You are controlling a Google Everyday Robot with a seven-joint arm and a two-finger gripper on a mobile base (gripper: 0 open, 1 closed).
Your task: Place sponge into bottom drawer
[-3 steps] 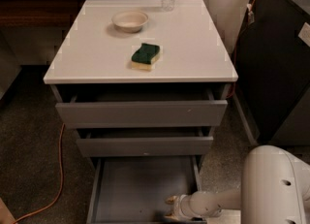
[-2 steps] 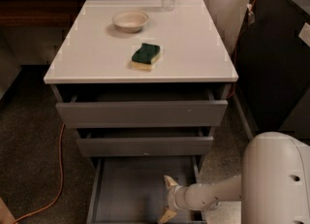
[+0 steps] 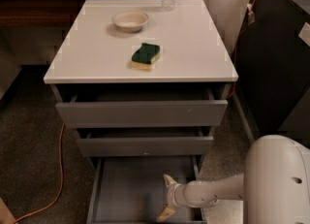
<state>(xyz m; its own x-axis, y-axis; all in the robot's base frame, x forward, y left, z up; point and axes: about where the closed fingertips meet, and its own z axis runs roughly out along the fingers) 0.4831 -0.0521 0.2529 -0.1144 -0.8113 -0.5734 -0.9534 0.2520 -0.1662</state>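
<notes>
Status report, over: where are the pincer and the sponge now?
Pincer open, empty, low above open bottom drawer. Sponge on cabinet top, untouched. Bowl behind it, apart.

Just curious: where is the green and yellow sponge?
The green-topped yellow foam sponge lies on the white cabinet top, just in front of the round cream bowl; the gripper hangs open over the grey bottom drawer.
</notes>
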